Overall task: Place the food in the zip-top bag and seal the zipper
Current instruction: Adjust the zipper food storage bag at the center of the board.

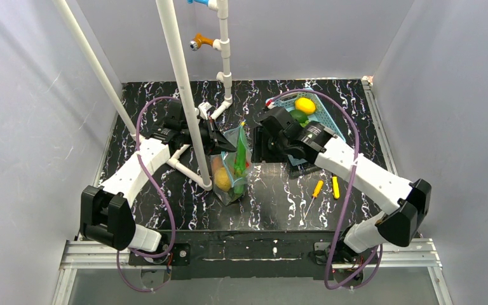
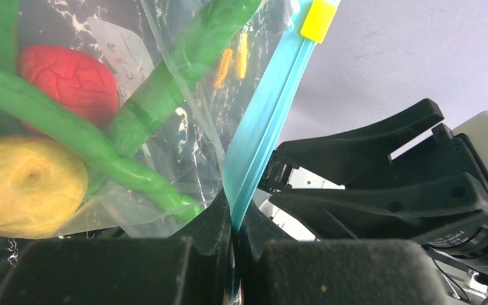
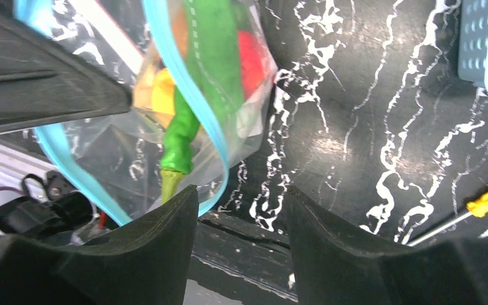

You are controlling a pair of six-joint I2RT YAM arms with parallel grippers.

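the zip-top bag (image 1: 234, 168) sits mid-table, right between the two grippers, mouth end toward the far side. packed inside are long green pods (image 2: 70, 133), a red piece (image 2: 67, 79), a yellow-orange fruit (image 2: 25, 187) and a brown-orange fruit (image 1: 217, 166). the zipper (image 2: 264, 121), that thin teal strip, runs up to a little yellow slider (image 2: 318, 19) at its end. the left gripper (image 2: 235, 238) is clamped tight on the strip, fingers pinched together with just the teal plastic between them. in the right wrist view the two teal edges stand apart, so the mouth isn't sealed there.

the right gripper (image 3: 241, 210) is just beside the bag's mouth, jaws spread and nothing between them. one finger is close to the bag's edge, can't tell if it's touching.

off to the right at the back there's the light-blue basket (image 1: 333, 122), with a yellow fruit (image 1: 304, 105) and a green fruit (image 1: 299, 117) in it. two yellow-handled screwdrivers (image 1: 318, 188) lie on the black marbled table (image 1: 273, 203) nearer the front, apart from the bag. a white pipe frame (image 1: 184, 82) stands on the left side, crossing in front of the left gripper in the top view.
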